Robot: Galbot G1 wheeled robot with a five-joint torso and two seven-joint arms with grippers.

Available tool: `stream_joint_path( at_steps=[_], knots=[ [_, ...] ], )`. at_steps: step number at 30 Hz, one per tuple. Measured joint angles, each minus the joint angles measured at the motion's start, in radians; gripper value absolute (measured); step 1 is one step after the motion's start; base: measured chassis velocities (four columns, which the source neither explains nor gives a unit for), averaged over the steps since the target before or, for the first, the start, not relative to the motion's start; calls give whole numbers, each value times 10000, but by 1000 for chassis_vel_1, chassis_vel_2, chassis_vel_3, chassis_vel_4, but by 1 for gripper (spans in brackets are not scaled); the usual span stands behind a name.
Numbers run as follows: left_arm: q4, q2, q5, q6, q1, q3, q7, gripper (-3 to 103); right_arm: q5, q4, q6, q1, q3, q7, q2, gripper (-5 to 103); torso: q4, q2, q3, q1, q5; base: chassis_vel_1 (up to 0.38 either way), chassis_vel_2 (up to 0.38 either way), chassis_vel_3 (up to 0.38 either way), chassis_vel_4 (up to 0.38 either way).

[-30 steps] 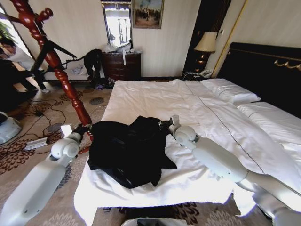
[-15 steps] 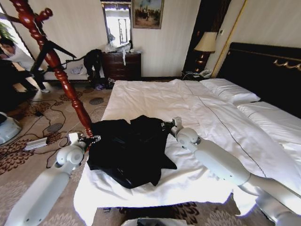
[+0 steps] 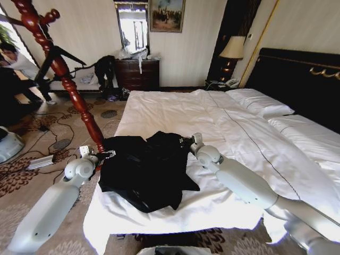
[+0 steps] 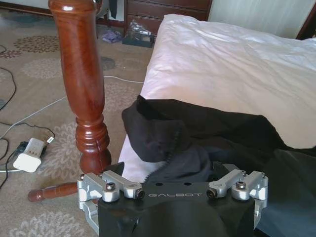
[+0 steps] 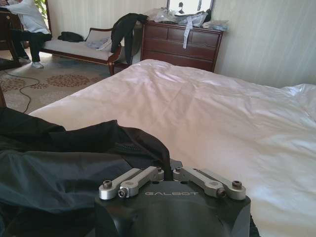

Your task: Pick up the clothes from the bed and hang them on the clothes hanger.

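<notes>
The clothes [image 3: 143,170], a large black garment, lie crumpled near the foot of the bed [image 3: 175,109], on its white duvet. My left gripper [image 3: 106,154] is at the garment's left edge, beside the bed's side, open with black fabric [image 4: 197,133] bunched between its spread jaws. My right gripper [image 3: 185,141] is at the garment's far right edge and shut on a raised fold of the clothes [image 5: 59,168]. The clothes hanger [image 3: 69,85], a red-brown turned-wood stand, rises from the carpet just left of my left gripper, and its lower pole [image 4: 81,74] is close by.
Cables and a white power adapter [image 4: 29,154] lie on the patterned carpet by the stand's foot. A dark dresser [image 3: 137,74] and a bench stand at the far wall. The black headboard [image 3: 303,79] and a lamp [image 3: 232,49] are at the right.
My left arm has come down at the garment's left edge. My right gripper has stayed on the garment's fold.
</notes>
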Motion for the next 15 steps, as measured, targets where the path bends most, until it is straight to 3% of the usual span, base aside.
stream_joint_path(
  at_steps=[5,10,12,15],
  knots=[
    [615,-297,44,-115,-255,24,192,98,-8,-40,72,36,-17,-7,56,2,-1,0,0,0,0,0,0,0,0],
    [905,-785,47,-266,-285,38,442,72,-13,9,154,68,-34,-8,74,2,0,0,0,0,0,0,0,0,0],
    [920,-884,53,-289,-280,58,466,72,-33,9,197,89,-48,-8,77,2,1,-1,0,0,0,0,0,0,0],
    [948,-1142,96,-457,-277,82,524,56,-76,5,267,179,-96,-20,89,2,0,0,0,0,1,0,0,0,0]
  ],
)
